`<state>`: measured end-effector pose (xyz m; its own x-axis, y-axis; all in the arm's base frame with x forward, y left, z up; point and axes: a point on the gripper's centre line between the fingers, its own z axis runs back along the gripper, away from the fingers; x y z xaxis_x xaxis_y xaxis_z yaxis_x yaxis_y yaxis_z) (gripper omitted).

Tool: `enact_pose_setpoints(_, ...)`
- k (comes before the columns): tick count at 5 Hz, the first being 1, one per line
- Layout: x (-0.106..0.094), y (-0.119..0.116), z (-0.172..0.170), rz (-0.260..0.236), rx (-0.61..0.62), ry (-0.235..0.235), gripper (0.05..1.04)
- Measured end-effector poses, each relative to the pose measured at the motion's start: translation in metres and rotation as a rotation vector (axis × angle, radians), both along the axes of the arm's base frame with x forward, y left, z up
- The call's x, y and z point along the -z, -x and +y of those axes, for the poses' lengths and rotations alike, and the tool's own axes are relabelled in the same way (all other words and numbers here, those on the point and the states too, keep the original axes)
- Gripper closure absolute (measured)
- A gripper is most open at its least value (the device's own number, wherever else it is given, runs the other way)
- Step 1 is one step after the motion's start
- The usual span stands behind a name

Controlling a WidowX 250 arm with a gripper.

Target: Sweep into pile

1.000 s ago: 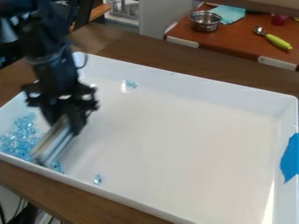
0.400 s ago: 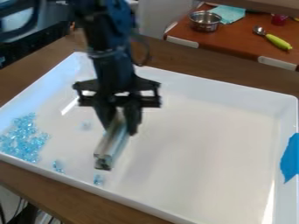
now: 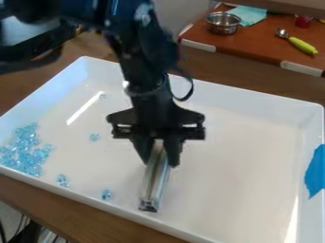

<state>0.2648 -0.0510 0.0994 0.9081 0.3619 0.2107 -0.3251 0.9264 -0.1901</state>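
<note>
My gripper [image 3: 158, 154] hangs over the left-centre of the white tray [image 3: 228, 175], shut on a pale, bar-like sweeping tool [image 3: 155, 182]. The tool slants down toward the tray's front wall; whether it touches the floor I cannot tell. A pile of light-blue clear pieces [image 3: 25, 151] lies in the tray's left corner. Apart from it are small blue clusters: one [image 3: 62, 180] near the front wall, another [image 3: 107, 194] left of the tool's lower end, and one [image 3: 94, 137] left of the gripper. A faint piece [image 3: 102, 96] lies near the back left.
Blue tape [image 3: 315, 172] is stuck on the tray's right wall. The tray stands on a brown wooden table [image 3: 76, 212]. Behind it, a reddish-brown surface [image 3: 254, 45] holds a metal pot [image 3: 223, 23], a teal cloth [image 3: 249, 15] and a green-handled spoon [image 3: 302, 45].
The gripper and tool have moved right, from beside the left pile to the tray's left-centre, and the tool has turned more upright in view. Small clusters left of it are now uncovered.
</note>
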Motion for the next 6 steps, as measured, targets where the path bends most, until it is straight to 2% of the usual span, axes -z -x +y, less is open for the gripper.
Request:
enact_pose_setpoints(1,0.008,0.0,0.002,-0.017,-0.006,-0.011,0.704)
enact_pose_setpoints(2,0.014,0.004,0.006,-0.011,0.005,-0.021,0.704)
enact_pose_setpoints(3,0.017,0.008,0.03,0.025,0.0,-0.038,0.704)
enact_pose_setpoints(5,0.021,0.02,0.082,0.062,0.022,-0.063,0.704)
enact_pose_setpoints(6,0.022,0.028,0.113,-0.006,0.032,-0.121,0.704)
